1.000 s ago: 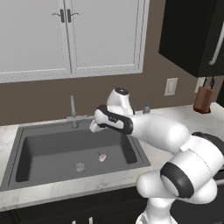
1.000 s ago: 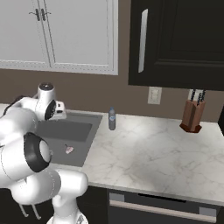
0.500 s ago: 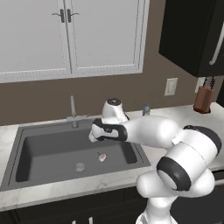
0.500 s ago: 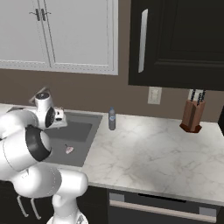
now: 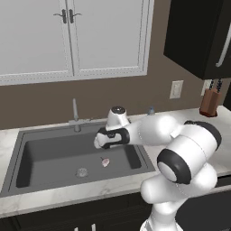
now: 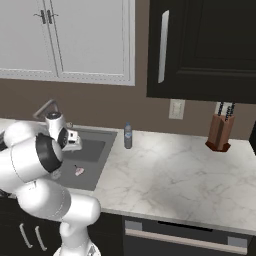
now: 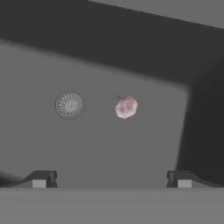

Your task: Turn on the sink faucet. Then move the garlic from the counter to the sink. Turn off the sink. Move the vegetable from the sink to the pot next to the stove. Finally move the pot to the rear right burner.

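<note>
Hanging over the sink (image 5: pixel 27 155), the gripper (image 7: pixel 111 178) has its fingers spread wide with nothing between them. Below it, on the sink floor, the garlic (image 7: pixel 126 106) lies just beside the round drain (image 7: pixel 69 104), apart from it. Behind the sink's rear rim the faucet (image 5: pixel 75 115) stands upright. Farther along the counter (image 6: pixel 170 175) from the sink stands a small bottle (image 6: pixel 128 135), and a knife block (image 6: pixel 219 132) beyond that.

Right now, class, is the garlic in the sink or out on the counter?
In the sink. The garlic lies on the basin floor beside the drain, below the sink rim.
</note>
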